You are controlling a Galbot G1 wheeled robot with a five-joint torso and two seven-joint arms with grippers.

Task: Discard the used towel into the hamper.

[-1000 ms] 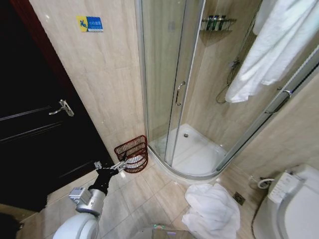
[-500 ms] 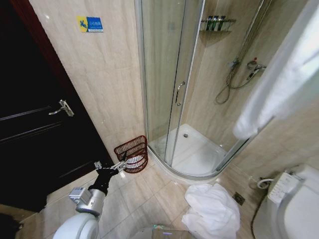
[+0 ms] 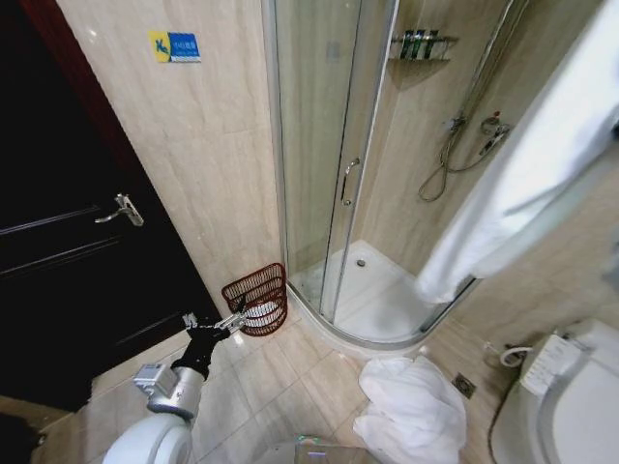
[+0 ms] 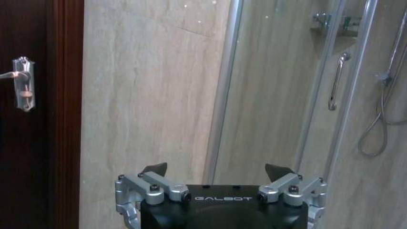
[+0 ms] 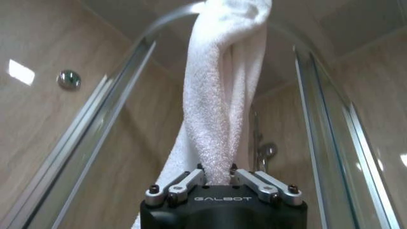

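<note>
Pinching the white towel (image 5: 219, 95) in my right gripper (image 5: 217, 172), I see it hang above the shower tray, well apart from the hamper (image 3: 259, 298) near my spread left gripper (image 3: 215, 325).

The hanging towel (image 3: 527, 193) runs off the right and upper edges of the head view, so its top is cut off. The left tool (image 3: 235, 320) covers part of the hamper (image 3: 257, 295). The toilet (image 3: 566, 406) is clipped at the near right corner.
</note>
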